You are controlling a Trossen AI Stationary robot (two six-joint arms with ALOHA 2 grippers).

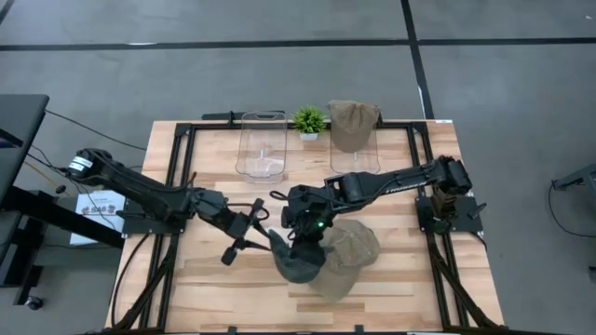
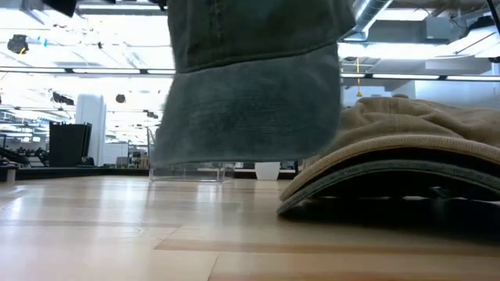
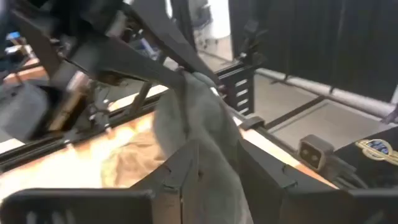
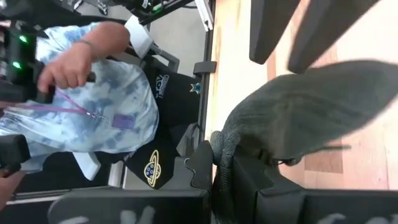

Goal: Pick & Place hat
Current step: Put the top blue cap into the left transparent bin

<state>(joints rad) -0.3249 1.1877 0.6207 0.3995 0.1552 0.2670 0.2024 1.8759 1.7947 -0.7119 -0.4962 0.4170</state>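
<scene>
With the right gripper (image 1: 300, 244) clenched on the grey hat (image 1: 296, 263) hanging just above the table (image 1: 214, 279) beside the tan hat (image 1: 349, 251), if the left gripper (image 1: 265, 228) also pinched it, opposing pulls could tear it loose.

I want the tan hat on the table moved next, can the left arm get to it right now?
Probably not directly. The tan hat lies beyond the grey hat, which the right gripper holds up between it and the left gripper. The right arm also crosses there.
</scene>
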